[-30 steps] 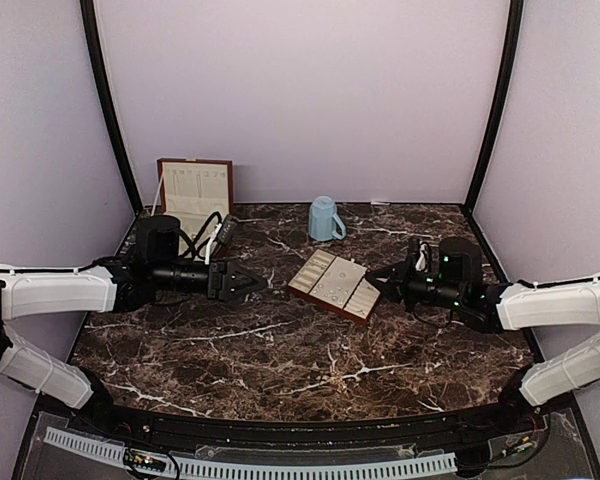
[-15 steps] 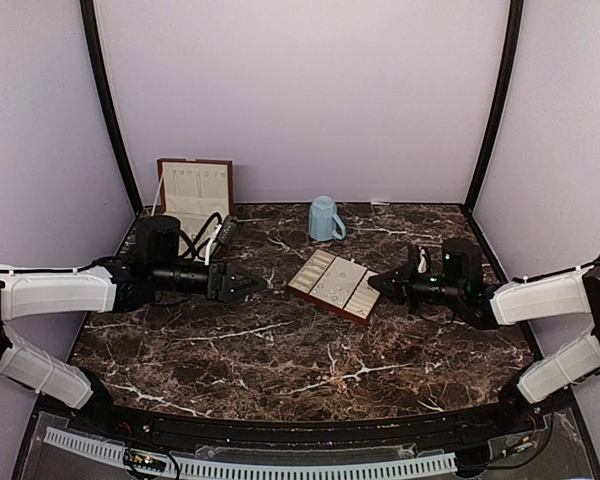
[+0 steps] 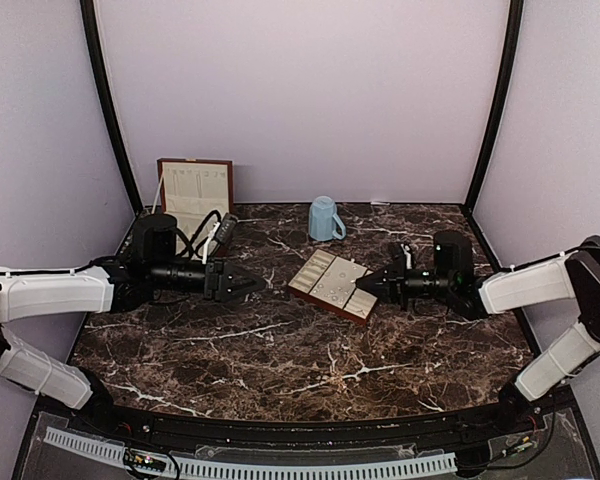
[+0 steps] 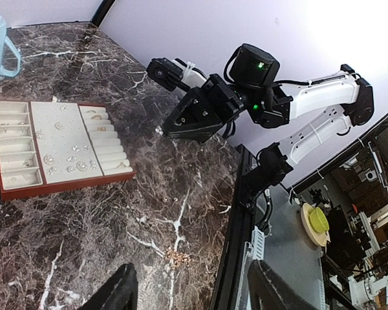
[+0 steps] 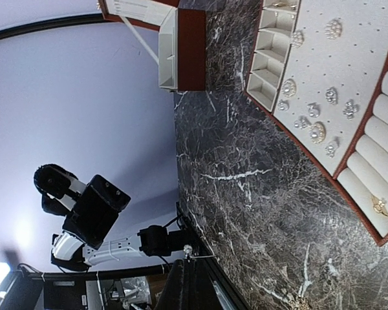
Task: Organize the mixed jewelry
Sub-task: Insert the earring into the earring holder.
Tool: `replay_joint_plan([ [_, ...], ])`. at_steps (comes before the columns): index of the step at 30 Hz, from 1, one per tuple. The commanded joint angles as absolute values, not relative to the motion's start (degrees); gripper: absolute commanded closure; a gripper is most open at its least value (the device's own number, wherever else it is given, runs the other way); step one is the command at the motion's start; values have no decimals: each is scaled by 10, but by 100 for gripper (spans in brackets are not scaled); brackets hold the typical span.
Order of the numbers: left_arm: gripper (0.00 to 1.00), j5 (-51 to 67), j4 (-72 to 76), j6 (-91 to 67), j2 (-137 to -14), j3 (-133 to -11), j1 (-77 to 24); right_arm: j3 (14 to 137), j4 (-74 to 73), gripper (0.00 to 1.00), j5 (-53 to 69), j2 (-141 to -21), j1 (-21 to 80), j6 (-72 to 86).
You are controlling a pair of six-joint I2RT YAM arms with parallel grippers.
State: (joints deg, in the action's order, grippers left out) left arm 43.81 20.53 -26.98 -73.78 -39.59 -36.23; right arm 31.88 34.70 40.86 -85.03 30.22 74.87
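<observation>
Right pincer (image 3: pixel 366 287) closed by the tray (image 3: pixel 315 268)'s right edge; left pincer (image 3: pixel 248 286) gapes wide. Seems a carry of a small pearl earring; next, set it in the tray.

1. One cream-lined tray (image 3: pixel 314 268), mid-tabletop.
2. One light-blue mug (image 3: pixel 324 219), at twelve o'clock from the tray.
3. One wooden box (image 3: pixel 195 187), at ten o'clock.
4. Two hands: the left hand (image 3: pixel 252 284) at nine o'clock, the right hand (image 3: pixel 363 287) at three.
5. The mixed jewelry (image 5: pixel 318 132): at least nine tiny silvery pieces on the tray's dotted panel and a few more in its slots. I can't make out the full total.
</observation>
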Motion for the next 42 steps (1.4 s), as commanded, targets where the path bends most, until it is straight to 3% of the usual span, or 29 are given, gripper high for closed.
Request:
replay_joint_plan([
  [1,39,466,242,-259,-716,-390,-364,354,350,100,481,-852,305,716],
  [13,40,418,211,-137,-703,-412,-436,396,357,100,511,-866,337,688],
  [22,41,414,210,-133,-708,-408,-436,357,550,100,463,-951,316,780],
  [42,42,392,191,-134,-673,-405,-436,390,452,100,410,-1041,259,720],
])
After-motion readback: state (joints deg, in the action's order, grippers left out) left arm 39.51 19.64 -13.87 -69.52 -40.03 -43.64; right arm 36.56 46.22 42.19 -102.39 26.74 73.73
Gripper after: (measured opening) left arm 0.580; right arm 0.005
